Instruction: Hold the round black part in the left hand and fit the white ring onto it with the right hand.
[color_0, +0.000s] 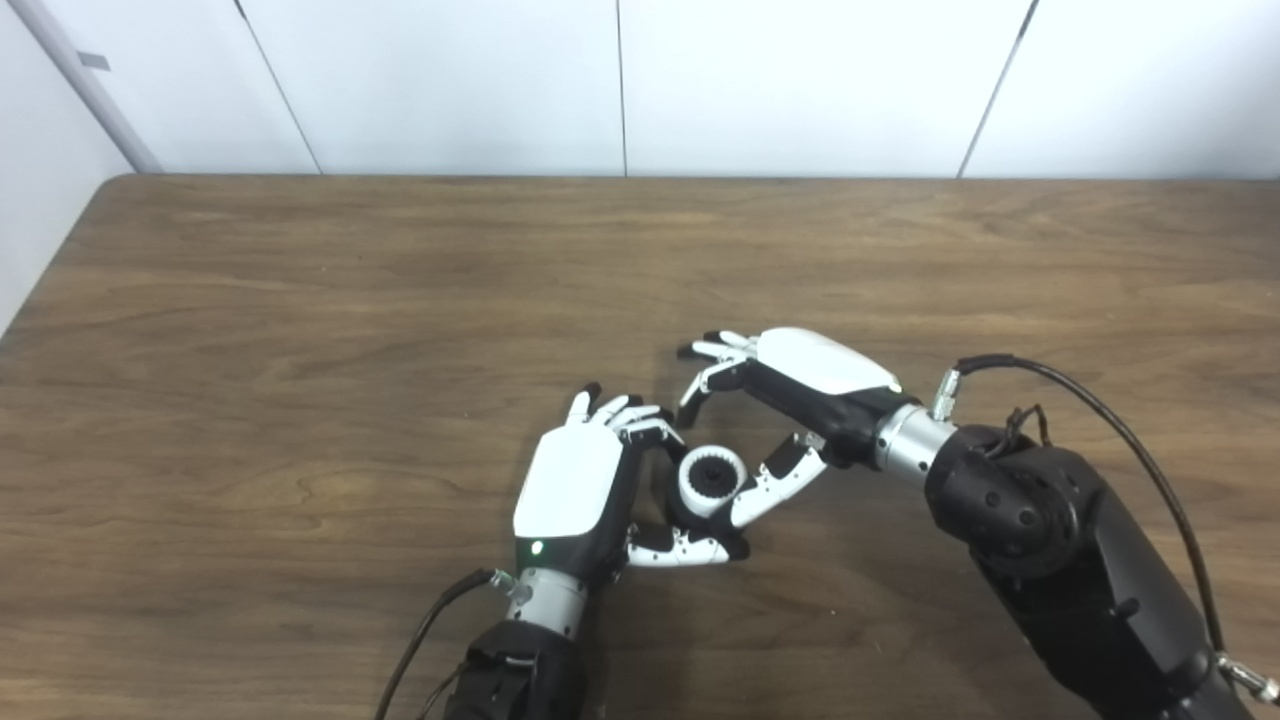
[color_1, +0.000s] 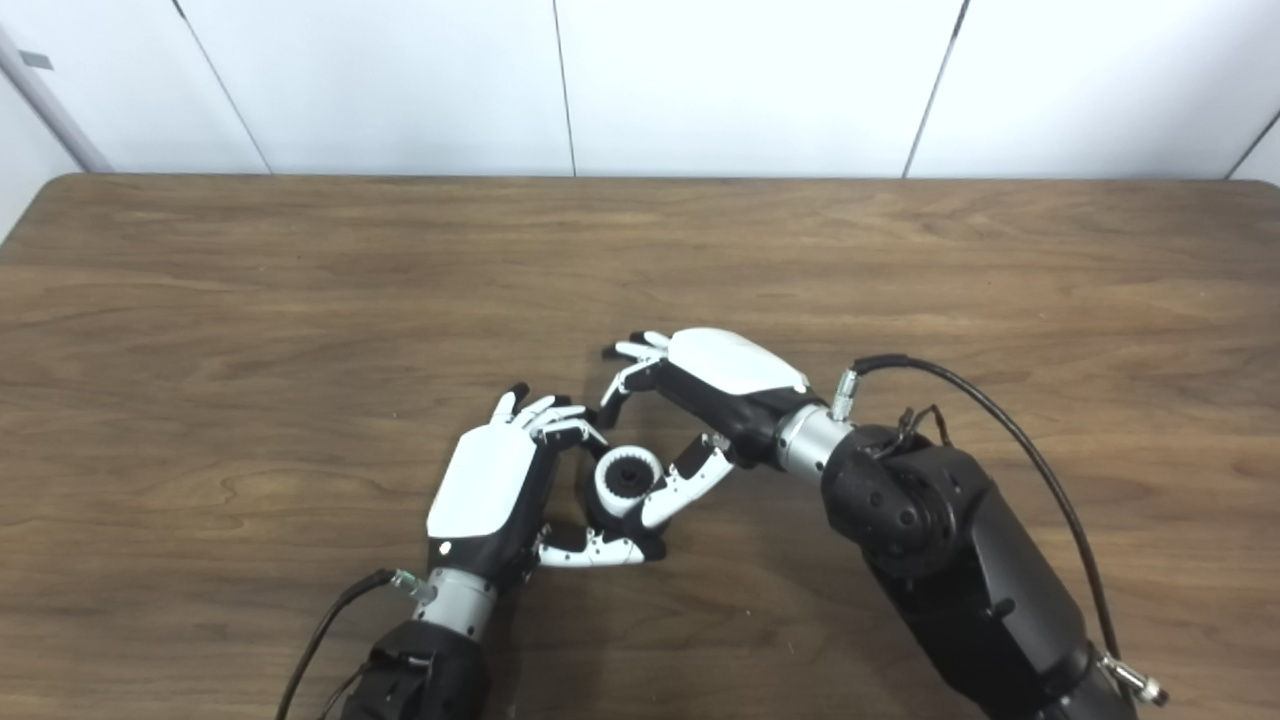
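Between both hands, near table (color_0: 300, 300) centre: white ring (color_0: 712, 480) around round black part (color_0: 713, 477). Left hand (color_0: 580, 485) cupping it from the left; right hand (color_0: 800, 395) spread, thumb touching its right side.

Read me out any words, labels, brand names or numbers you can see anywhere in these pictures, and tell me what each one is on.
None: no text shows on the left hand, the right hand, the white ring, the table or the wall panels.
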